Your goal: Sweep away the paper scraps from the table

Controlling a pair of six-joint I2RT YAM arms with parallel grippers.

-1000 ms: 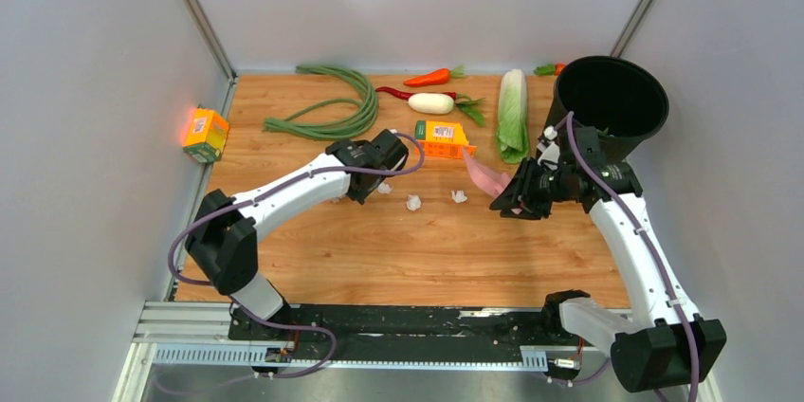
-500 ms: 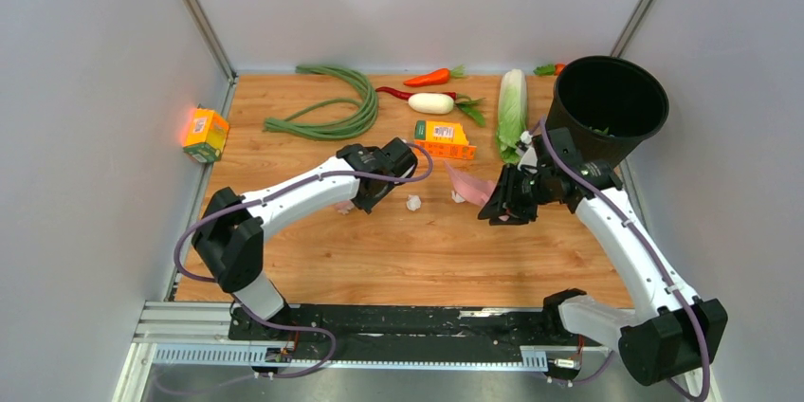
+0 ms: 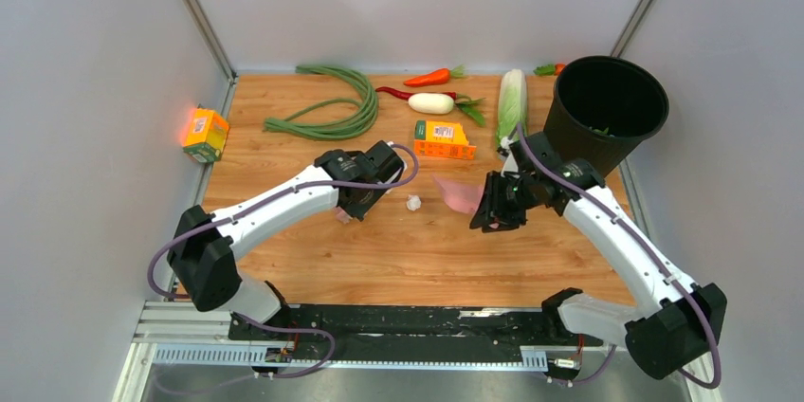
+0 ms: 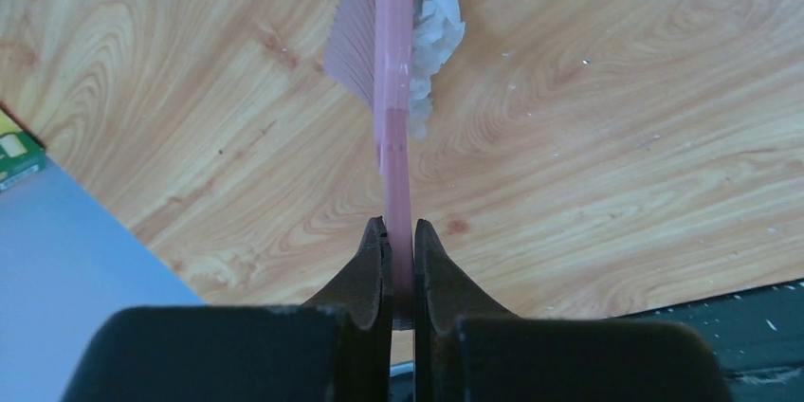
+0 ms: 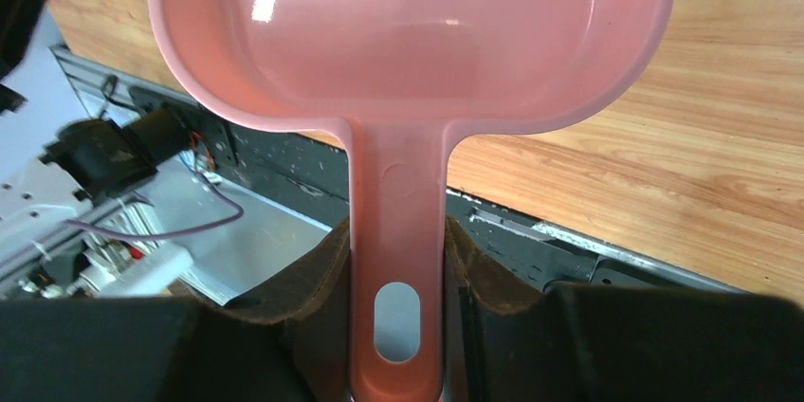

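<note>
Left gripper (image 4: 399,228) clamps pink brush (image 4: 392,89), bristles against paper scraps (image 4: 434,30); right gripper (image 5: 396,236) grasps pink dustpan (image 5: 408,42) by handle, mouth leftward to catch them.

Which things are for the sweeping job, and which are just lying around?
For the job: paper scraps, brush, dustpan, table, left pincer, right pincer, maybe the black bucket.
Just lying about: green beans, carrot, red chili, radish, cabbage, orange box.

Overhead view down on the table (image 3: 427,250); both wrist views close above it
</note>
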